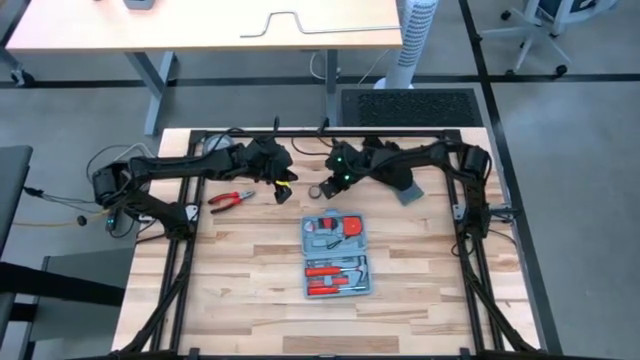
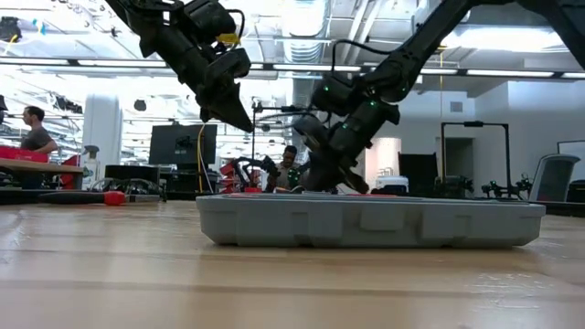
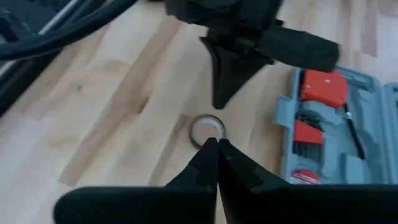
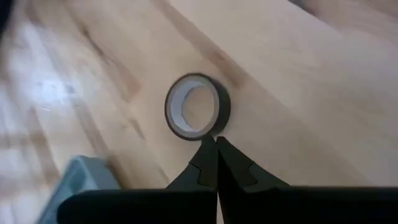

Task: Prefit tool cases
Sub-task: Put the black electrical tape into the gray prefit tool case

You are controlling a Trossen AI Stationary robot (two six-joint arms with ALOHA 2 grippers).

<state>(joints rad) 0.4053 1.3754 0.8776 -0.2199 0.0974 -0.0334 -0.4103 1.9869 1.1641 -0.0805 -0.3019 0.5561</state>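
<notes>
No text or label can be read (anywhere on the table).

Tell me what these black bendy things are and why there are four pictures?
They are two robot arms at a wooden table. One picture looks down from above, one looks across the tabletop, and two come from cameras on the arms' wrists. On the table lie an open tool case, red pliers and a tape roll. The left gripper and the right gripper are both shut and hold nothing. Both hang near the tape roll.
</notes>
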